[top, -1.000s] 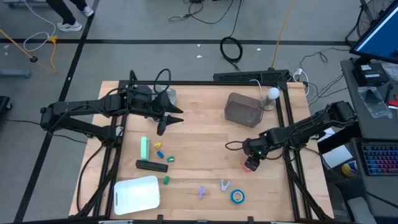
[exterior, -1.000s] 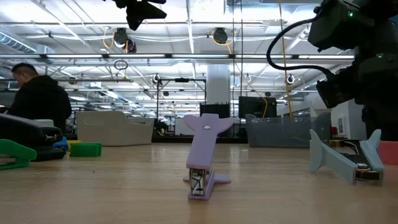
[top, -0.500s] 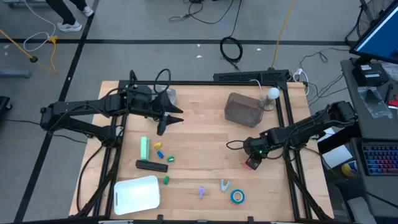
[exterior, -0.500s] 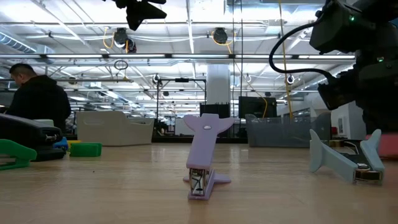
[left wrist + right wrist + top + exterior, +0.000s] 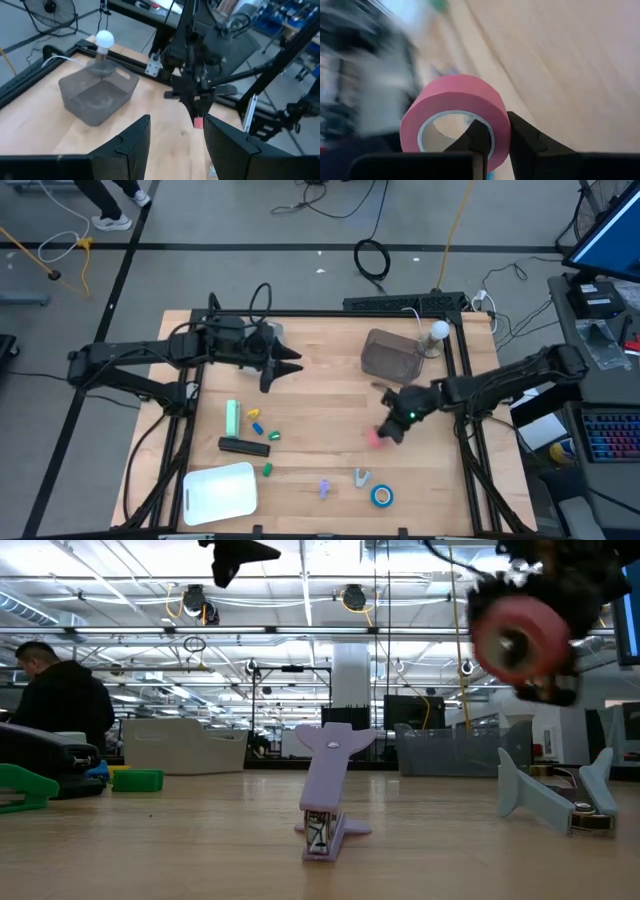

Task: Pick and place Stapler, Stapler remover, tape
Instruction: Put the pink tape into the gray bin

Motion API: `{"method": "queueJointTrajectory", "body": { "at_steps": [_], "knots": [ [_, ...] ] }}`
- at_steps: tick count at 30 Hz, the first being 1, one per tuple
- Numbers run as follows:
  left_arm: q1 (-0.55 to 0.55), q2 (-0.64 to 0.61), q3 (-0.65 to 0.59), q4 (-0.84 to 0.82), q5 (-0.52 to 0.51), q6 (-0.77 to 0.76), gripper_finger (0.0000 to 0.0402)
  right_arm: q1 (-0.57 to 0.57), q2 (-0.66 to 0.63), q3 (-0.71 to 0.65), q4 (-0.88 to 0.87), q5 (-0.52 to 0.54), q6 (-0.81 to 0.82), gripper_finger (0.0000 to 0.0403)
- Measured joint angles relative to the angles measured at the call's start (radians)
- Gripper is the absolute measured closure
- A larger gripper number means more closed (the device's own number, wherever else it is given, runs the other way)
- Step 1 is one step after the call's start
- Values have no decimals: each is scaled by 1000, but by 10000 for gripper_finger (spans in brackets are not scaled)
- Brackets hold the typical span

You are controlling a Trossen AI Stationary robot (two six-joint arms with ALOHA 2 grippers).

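Right tool [image 5: 492,137] pinching red tape [image 5: 456,109]

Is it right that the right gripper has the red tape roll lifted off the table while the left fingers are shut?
Not quite: the left wrist view shows the left gripper with its fingers apart, not shut. The right gripper does hold the red tape roll lifted off the table.
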Motion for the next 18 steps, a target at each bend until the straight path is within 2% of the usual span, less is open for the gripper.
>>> {"method": "queueJointTrajectory", "body": {
  "at_steps": [6, 9, 18],
  "knots": [
    [-27, 83, 0, 95, 11, -64, 217, -102, -22, 2, 341, 59, -80, 367],
    [-45, 129, 0, 146, 12, -103, 217, -146, -22, 2, 454, 114, -132, 367],
    [-91, 275, 0, 419, 116, -100, 218, -193, -13, 3, 525, 309, -301, 367]
  ]
}}
